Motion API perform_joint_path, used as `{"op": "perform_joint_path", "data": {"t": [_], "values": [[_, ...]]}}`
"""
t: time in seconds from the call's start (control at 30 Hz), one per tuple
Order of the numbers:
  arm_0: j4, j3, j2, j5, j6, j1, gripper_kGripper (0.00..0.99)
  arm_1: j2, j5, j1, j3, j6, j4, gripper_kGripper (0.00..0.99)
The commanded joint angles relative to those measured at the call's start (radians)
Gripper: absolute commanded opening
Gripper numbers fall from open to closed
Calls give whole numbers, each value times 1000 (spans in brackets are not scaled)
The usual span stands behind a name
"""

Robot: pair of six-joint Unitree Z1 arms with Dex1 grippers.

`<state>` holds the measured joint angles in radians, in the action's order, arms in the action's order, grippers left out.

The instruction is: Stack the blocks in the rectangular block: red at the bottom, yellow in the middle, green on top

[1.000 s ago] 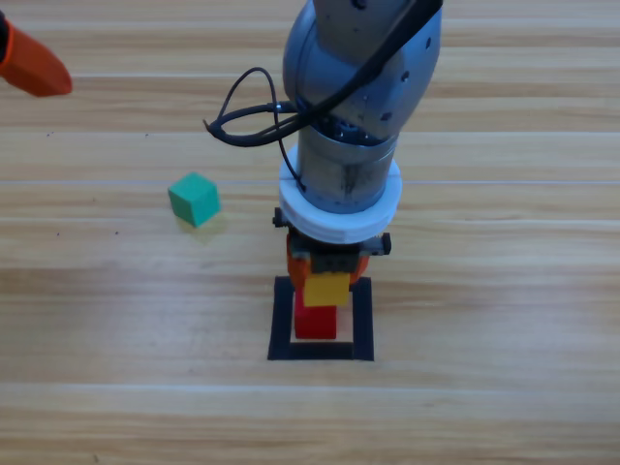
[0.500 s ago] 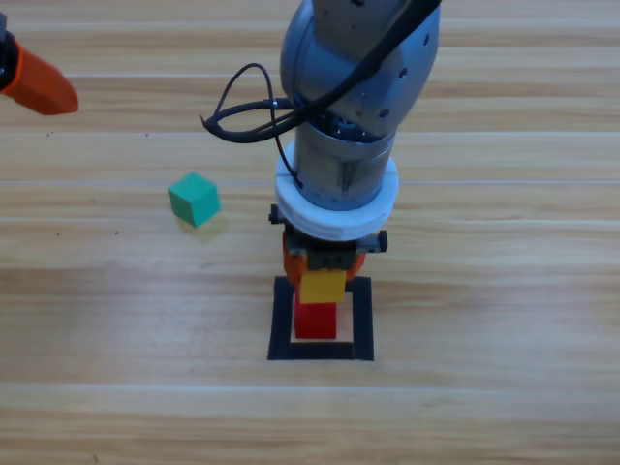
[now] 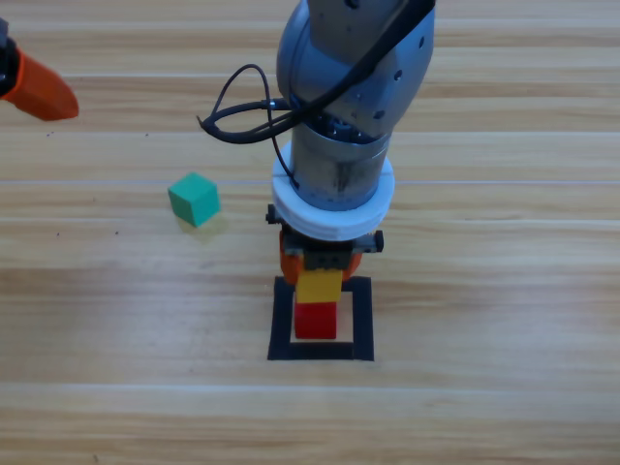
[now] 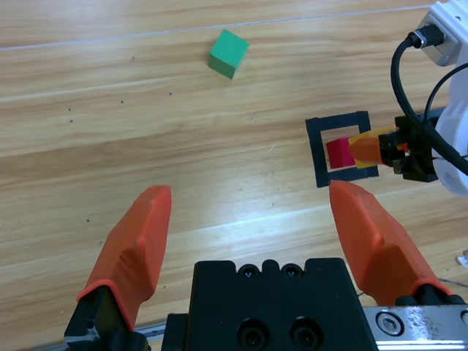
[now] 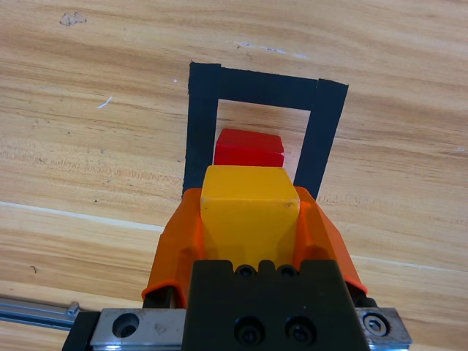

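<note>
The red cube (image 3: pixel 316 321) (image 5: pixel 248 148) (image 4: pixel 338 153) rests inside the black tape rectangle (image 3: pixel 281 325) (image 5: pixel 199 124) (image 4: pixel 316 150). My right gripper (image 3: pixel 318 281) (image 5: pixel 248 212) is shut on the yellow cube (image 3: pixel 319 287) (image 5: pixel 249 208), holding it above the red cube and slightly toward the rectangle's far edge. The teal-green cube (image 3: pixel 194 199) (image 4: pixel 228 53) lies on bare wood left of the rectangle. My left gripper (image 3: pixel 34 85) (image 4: pixel 256 212) waits open at the high view's upper left edge, holding nothing.
The right arm's grey body (image 3: pixel 349 87) and its looping black cable (image 3: pixel 237 121) hang over the table's middle, just behind the rectangle.
The right gripper with the yellow cube has shifted a little left, more in line with the red cube. The left gripper has moved a little toward the front.
</note>
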<state>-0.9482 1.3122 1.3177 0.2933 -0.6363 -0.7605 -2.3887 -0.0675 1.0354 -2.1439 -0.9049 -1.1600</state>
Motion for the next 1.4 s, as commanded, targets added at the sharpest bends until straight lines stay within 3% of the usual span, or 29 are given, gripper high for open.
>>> {"op": "perform_joint_path", "data": {"t": [0.03, 0.7, 0.8, 0.83, 0.9, 1.13, 1.4], "values": [[13, -33, -21, -11, -14, 17, 922, -84, 8, 28, -4, -6, -10, 66], [45, -74, -23, -17, -22, 20, 922, -103, 2, 28, -2, -12, -12, 77], [52, -82, -23, -19, -23, 20, 922, -101, 2, 28, -2, -11, -12, 281], [55, -85, -23, -20, -22, 20, 922, -99, 0, 28, -2, -11, -12, 443], [60, -90, -23, -22, -22, 20, 923, -93, -9, 29, -2, -11, -15, 956], [62, -90, -23, -23, -26, 20, 923, -44, -55, 46, -7, -2, -18, 990], [71, -1, -8, -29, -8, 60, 925, 189, -195, 112, 62, 37, 6, 990]]}}
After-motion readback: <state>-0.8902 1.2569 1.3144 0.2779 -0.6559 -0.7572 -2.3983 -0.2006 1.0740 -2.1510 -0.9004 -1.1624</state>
